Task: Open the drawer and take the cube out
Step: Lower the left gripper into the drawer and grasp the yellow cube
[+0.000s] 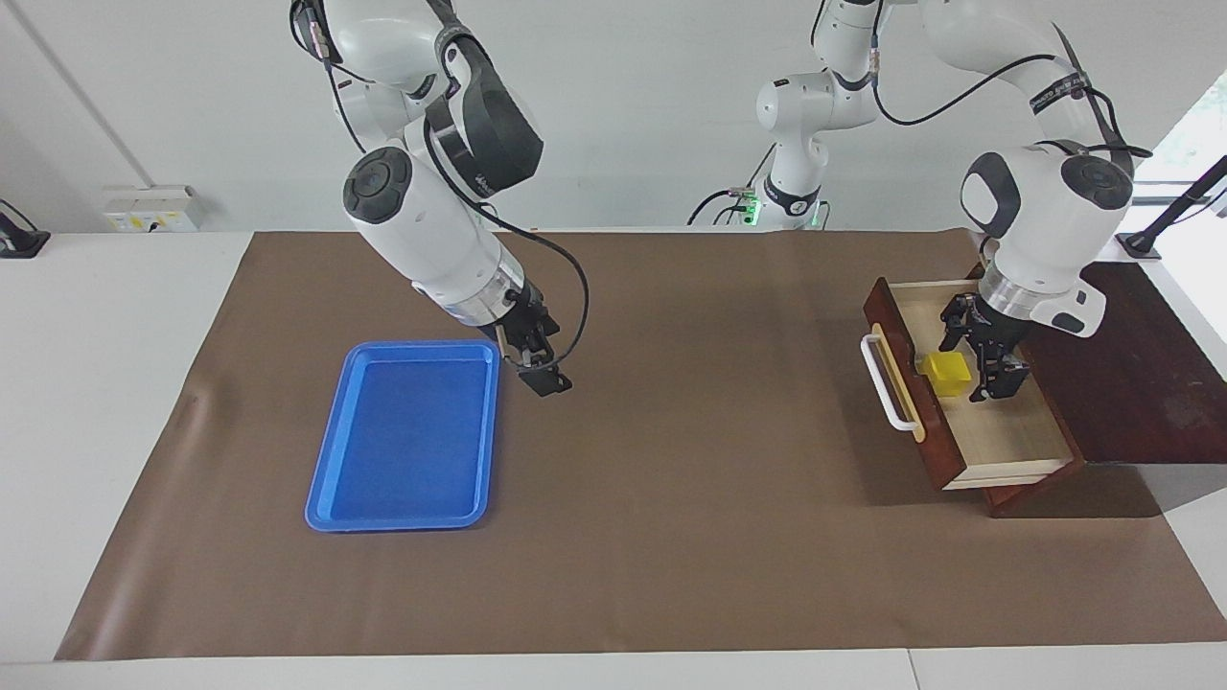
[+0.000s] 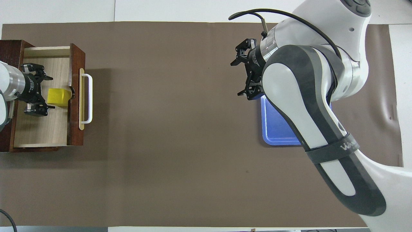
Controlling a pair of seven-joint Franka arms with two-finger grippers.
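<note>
The dark wooden drawer stands pulled out of its box at the left arm's end of the table, white bar handle facing the table's middle. The yellow cube sits on the pale drawer floor against the front panel; it also shows in the overhead view. My left gripper is open and low inside the drawer, its fingertips right beside the cube. My right gripper is open and empty, hanging over the mat beside the blue tray.
A blue plastic tray lies on the brown mat toward the right arm's end; the right arm covers most of it in the overhead view. A white socket box sits by the wall.
</note>
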